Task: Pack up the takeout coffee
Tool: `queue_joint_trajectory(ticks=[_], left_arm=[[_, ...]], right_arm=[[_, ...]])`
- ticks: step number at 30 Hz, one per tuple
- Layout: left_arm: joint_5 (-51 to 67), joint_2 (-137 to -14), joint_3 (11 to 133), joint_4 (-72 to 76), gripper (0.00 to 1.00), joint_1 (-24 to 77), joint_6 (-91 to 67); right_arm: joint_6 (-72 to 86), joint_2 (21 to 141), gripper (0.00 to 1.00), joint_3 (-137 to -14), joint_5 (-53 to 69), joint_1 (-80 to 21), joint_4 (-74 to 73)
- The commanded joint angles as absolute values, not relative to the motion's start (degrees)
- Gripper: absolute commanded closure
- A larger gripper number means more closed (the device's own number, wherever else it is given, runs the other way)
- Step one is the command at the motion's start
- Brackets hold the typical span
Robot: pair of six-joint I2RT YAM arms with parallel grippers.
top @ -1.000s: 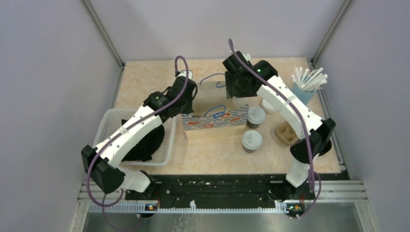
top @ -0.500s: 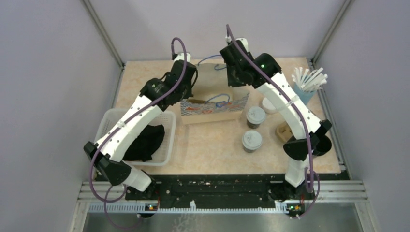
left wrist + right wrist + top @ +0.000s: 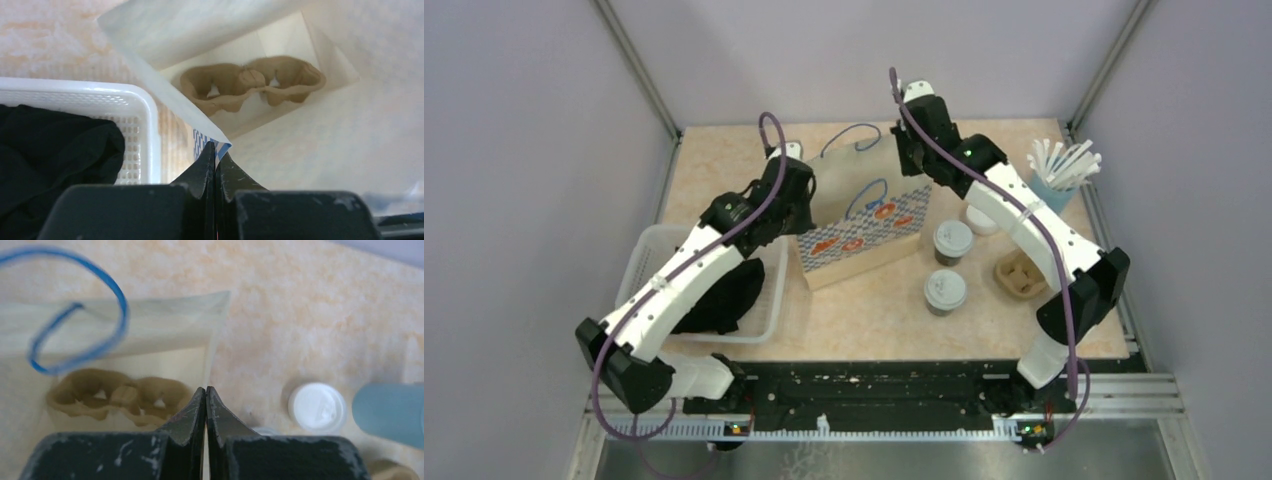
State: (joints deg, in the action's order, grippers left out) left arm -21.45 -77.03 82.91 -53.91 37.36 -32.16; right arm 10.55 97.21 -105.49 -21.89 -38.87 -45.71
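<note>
Cups outside, bag pinched at both ends

The 2 cups (image 3: pixel 953 241) (image 3: pixel 945 291) stand upright with lids on, one behind the other on the table (image 3: pixel 874 310), just right of the bag (image 3: pixel 864 225) and not touching it. The bag leans, mouth open, with a brown carrier (image 3: pixel 250 86) lying on its floor. The left gripper (image 3: pixel 215 150) has its fingers together, clamped on the bag's left rim; that arm reaches forward over the basket (image 3: pixel 649 250), which holds a black cloth (image 3: pixel 724 295). The right gripper (image 3: pixel 205 390) has its fingers together on the bag's far right rim; that arm runs long from an elbow at the table's right edge. A loose lid (image 3: pixel 317 407) lies beyond the cups.
</note>
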Motion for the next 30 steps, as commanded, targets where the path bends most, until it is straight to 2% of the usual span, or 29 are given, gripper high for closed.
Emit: queue_joint_trajectory(ticks=[1, 4, 7, 11, 13, 15, 18, 22, 25, 28, 30], left_arm=[[-13.3, -67.3, 76.7, -39.3, 0.98, 37.4, -30.5], [-9.5, -65.8, 74.9, -37.2, 0.98, 37.5, -29.9], [-9.7, -65.5, 73.3, -37.3, 0.97, 37.4, -28.4], [-7.7, -64.4, 70.4, -36.0, 0.79, 37.4, -25.8], [-6.7, -64.6, 71.7, -37.9, 0.68, 37.5, -25.4], [-5.4, -64.5, 74.8, -40.7, 0.52, 37.4, -25.1], [-3.3, -64.0, 79.8, -44.8, 0.28, 37.4, -23.8], [-9.7, -66.9, 90.0, -52.7, 0.03, 37.3, -23.5], [-17.4, -71.1, 95.6, -55.1, 0.01, 36.5, -21.9], [-18.4, -75.2, 95.8, -53.3, 0.02, 33.2, -19.7], [-14.8, -76.7, 95.0, -52.1, 0.02, 28.8, -20.3]], right_arm=[[3.5, 92.8, 1.0, -106.8, -14.3, -38.2, -29.9], [1.5, 93.2, 1.0, -106.1, -15.1, -38.1, -26.2], [-2.0, 90.8, 1.0, -98.7, -11.8, -37.4, -15.5], [-5.0, 90.0, 1.0, -93.2, -6.7, -36.7, -4.0], [-6.8, 90.4, 1.0, -92.6, -2.3, -36.1, -2.3], [-9.1, 90.6, 1.0, -91.0, 2.8, -35.0, -1.0], [-10.3, 91.7, 1.0, -89.9, 19.1, -30.6, -0.6], [-10.6, 94.9, 1.0, -93.5, 31.6, -26.7, -4.1], [-12.0, 97.1, 1.0, -96.3, 36.1, -26.6, -8.1], [-11.2, 97.6, 1.0, -96.0, 38.6, -26.4, -7.9], [-10.3, 97.9, 1.0, -95.4, 40.1, -26.2, -6.5]])
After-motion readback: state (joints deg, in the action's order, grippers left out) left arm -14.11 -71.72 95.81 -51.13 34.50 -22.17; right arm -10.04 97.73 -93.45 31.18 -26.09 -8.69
